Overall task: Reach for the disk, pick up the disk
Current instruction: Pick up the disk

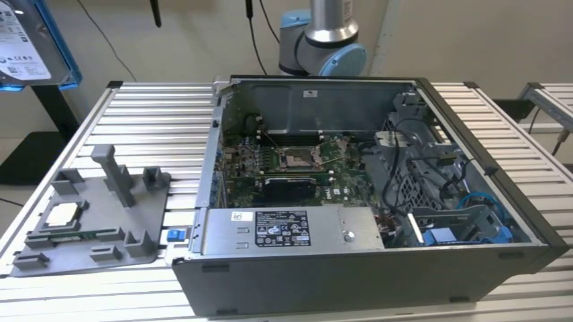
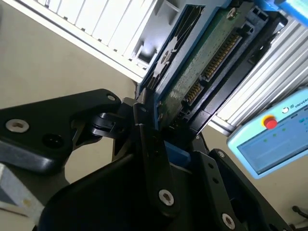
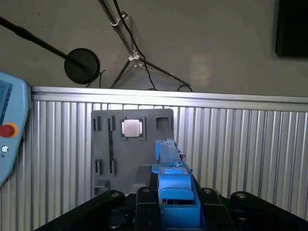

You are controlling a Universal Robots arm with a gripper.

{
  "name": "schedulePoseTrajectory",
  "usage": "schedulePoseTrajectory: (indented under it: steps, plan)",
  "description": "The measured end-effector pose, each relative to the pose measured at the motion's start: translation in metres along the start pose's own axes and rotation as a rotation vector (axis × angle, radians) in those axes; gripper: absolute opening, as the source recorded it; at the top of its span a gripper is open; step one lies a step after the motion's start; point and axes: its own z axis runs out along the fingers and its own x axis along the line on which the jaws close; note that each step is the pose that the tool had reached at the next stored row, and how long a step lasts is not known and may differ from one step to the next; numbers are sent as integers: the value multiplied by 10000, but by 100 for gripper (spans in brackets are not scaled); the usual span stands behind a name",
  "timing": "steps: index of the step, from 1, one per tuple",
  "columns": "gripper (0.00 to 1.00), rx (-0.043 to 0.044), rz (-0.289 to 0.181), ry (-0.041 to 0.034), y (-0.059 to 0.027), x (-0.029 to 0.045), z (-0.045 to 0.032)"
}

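Disk (image 1: 27, 47), blue-framed, hangs raised off the table (image 1: 152, 107) at the exterior view's far left. I see my hand (image 2: 168, 127) clamped on its edge in the second wrist view. Rightward sit a grey tray (image 1: 90, 221) and an open computer case (image 1: 358, 282).

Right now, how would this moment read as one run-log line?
stage: disk in grasp | tool: shut on disk | disk location: exterior view's upper left, raised clear of table
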Motion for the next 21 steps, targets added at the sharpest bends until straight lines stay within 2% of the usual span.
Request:
schedulePoseTrajectory:
  steps: [6, 9, 14, 21]
  plan:
    - [0, -1, 0, 0, -1, 0, -1]
    - [0, -1, -2, 0, -28, 2, -1]
    - [0, -10, 0, 0, -158, 4, -1]
    - [0, -37, 0, 0, -395, 9, -2]
